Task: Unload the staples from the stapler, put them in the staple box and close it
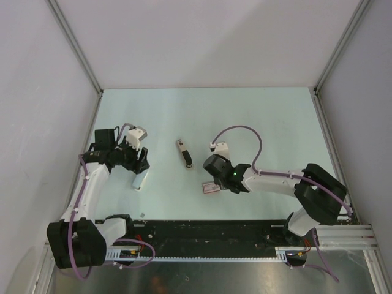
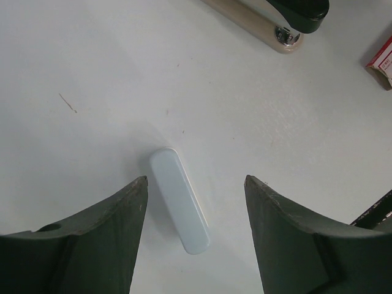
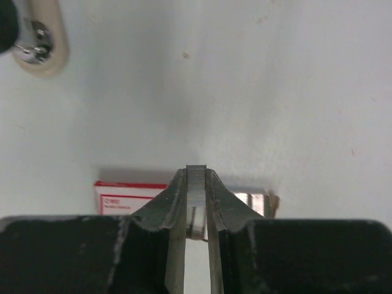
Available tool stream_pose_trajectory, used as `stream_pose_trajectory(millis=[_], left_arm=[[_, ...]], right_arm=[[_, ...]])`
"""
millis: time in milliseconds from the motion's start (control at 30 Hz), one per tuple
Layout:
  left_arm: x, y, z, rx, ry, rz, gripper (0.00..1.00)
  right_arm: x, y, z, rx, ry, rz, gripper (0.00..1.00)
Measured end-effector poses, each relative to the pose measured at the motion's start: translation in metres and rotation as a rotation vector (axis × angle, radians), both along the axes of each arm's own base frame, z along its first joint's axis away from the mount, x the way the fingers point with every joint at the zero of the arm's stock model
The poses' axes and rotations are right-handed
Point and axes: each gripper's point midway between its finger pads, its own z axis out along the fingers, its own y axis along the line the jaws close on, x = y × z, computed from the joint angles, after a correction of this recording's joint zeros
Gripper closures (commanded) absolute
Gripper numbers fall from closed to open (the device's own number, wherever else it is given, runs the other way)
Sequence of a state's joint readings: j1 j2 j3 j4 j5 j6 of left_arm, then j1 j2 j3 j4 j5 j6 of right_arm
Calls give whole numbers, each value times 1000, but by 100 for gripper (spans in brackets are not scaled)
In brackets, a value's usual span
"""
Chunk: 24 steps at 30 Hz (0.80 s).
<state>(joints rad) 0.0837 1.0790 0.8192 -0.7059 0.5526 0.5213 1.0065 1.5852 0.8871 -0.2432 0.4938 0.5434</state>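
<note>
Counter (image 1: 245, 122): flat pale mint sheet, matte, evenly lit. Plain white walls (image 1: 208, 43) closed it in on 3 sides, with aluminium frame posts (image 1: 76, 46) running down to the 2 far corners. A black rail (image 1: 208, 233) crossed the near edge between the arm bases, with bare metal plate in front of it. In the left wrist view the surface carried 1 thin dark scratch (image 2: 67, 103) and a few faint specks.

Stapler (image 1: 184, 153) lay flat near the middle of the counter, between the 2 arms, dark top up, long axis roughly far-to-near. It was apart from both pincers.

Left pincer (image 2: 196, 180) hung well above the counter with its fingers spread wide and gripped nothing. A pale oblong piece (image 2: 179, 208) with rounded ends lay flat on the counter below the fingers, nearer the left one in the wrist view. It didn't touch them.

Right pincer (image 3: 196, 173) was clamped on the staples (image 3: 196, 177), a short grey strip pinched edge-on between the fingertips, its end flush with the tips. Right under it lay a flat red-and-white box (image 3: 122, 196) on the counter. From the top view that pincer sat just near-right of the stapler, over the box.
</note>
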Motion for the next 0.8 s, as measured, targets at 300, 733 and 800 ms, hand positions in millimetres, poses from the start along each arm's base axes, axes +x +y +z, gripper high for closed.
stream_pose_trajectory(millis=[300, 733, 800], left_arm=[[0, 0, -2, -5, 13, 4, 30], [0, -1, -3, -10, 19, 4, 29], [0, -1, -3, -11, 20, 4, 29]], right_arm=[[-17, -33, -1, 22, 6, -73, 98], [-23, -38, -6, 33, 10, -106, 96], [-23, -37, -6, 36, 11, -107, 96]])
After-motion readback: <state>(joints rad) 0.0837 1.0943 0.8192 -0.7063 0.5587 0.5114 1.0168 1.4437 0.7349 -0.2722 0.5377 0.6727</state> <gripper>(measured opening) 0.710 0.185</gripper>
